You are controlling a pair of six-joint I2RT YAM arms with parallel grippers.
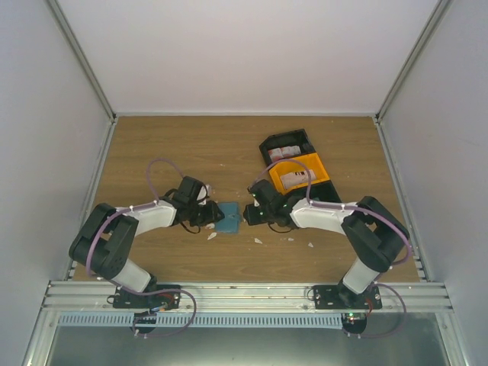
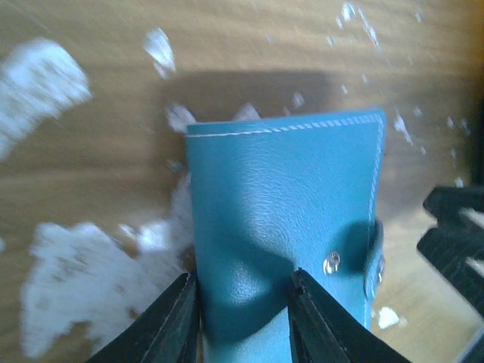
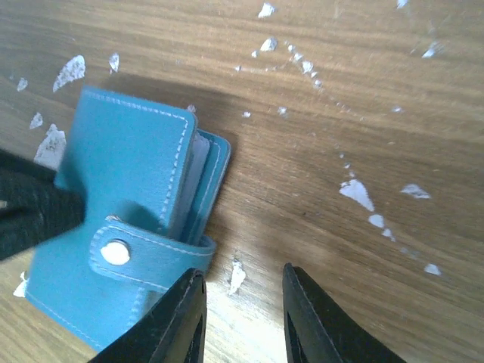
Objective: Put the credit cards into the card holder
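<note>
Left gripper [image 2: 242,281]: jaws part-way apart, straddling the near end of the card holder [image 2: 287,204]; one finger sits at the holder's long edge, the other lies over its face, well in from the far edge. Cannot tell whether the pads bear on it. Right gripper [image 3: 242,272]: jaws apart, only bare desk [image 3: 340,113] between them, with the holder's snap strap [image 3: 147,253] just beside one finger and not inside the gap. The holder lies flat on the desk between the two grippers. It looks closed, the strap wrapped round the open edge and apparently fastened. The credit cards [image 1: 297,178] are well apart from it, in the orange bin [image 1: 321,163] and the black bin [image 1: 305,136] beyond. Risks, as judged: (1) if the right jaws close where they stand they catch air, or nudge the strap and shove the holder sideways. (2) The left hold is off-centre on smooth leather, so any pull on the strap may pivot or slide the holder out. (3) White worn patches mark the desk around the holder and may reduce friction. (4) The two grippers sit near each other across a small item, so a misjudged approach could knock fingers together. (5) With the strap unopened, no card can enter.
</note>
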